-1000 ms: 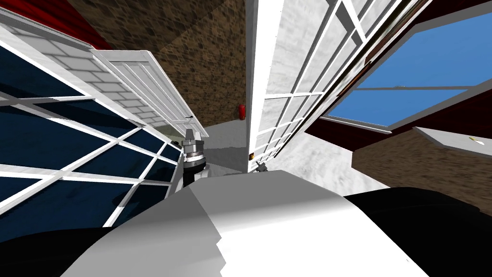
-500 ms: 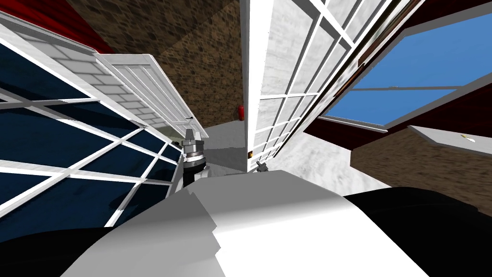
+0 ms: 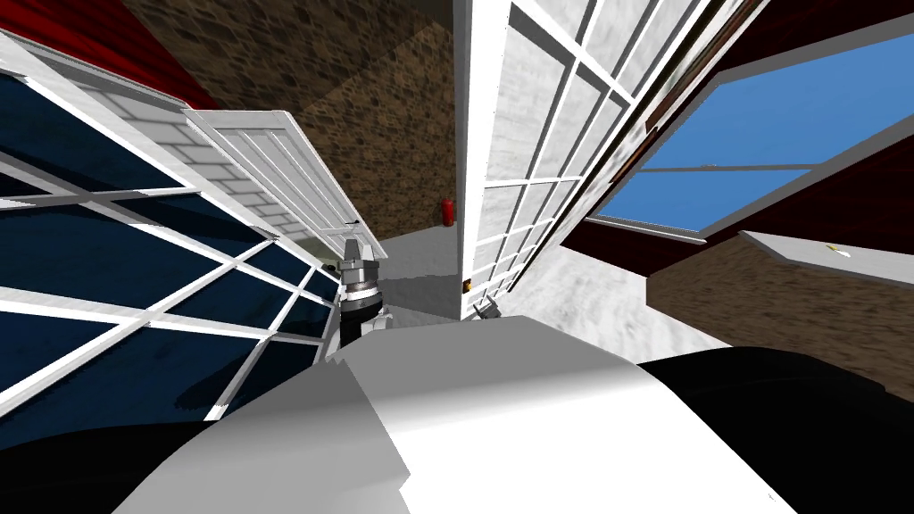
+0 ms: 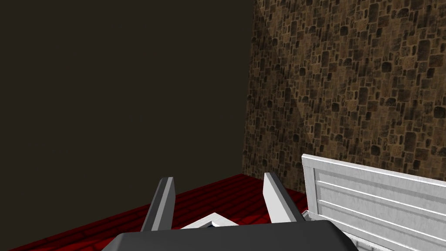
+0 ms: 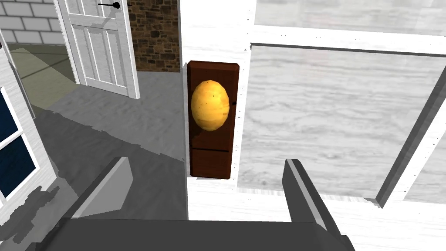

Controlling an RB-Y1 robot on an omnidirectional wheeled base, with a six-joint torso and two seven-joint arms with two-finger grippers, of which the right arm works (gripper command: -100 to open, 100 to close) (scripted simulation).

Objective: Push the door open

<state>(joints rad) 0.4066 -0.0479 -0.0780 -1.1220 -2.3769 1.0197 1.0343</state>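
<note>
The white door (image 3: 527, 152) with glazing bars stands ajar just ahead, its free edge toward me. On that edge is a dark brown plate (image 5: 211, 152) with a yellow knob (image 5: 210, 105). My right gripper (image 5: 209, 187) is open wide just short of the knob, nothing between its fingers (image 5: 300, 191); in the head view it shows small at the door's lower edge (image 3: 487, 309). My left gripper (image 3: 354, 252) is raised left of the doorway, open and holding nothing (image 4: 217, 200).
A second white panelled door (image 3: 286, 169) stands open beyond the gap. A dark-paned window wall (image 3: 134, 268) runs close on my left. Grey floor (image 3: 419, 254) and a small red object (image 3: 447, 211) lie past the doorway. A blue window (image 3: 759, 152) is on the right.
My right gripper has opened from shut to wide. The head view has shifted slightly; the left arm has kept its pose.
</note>
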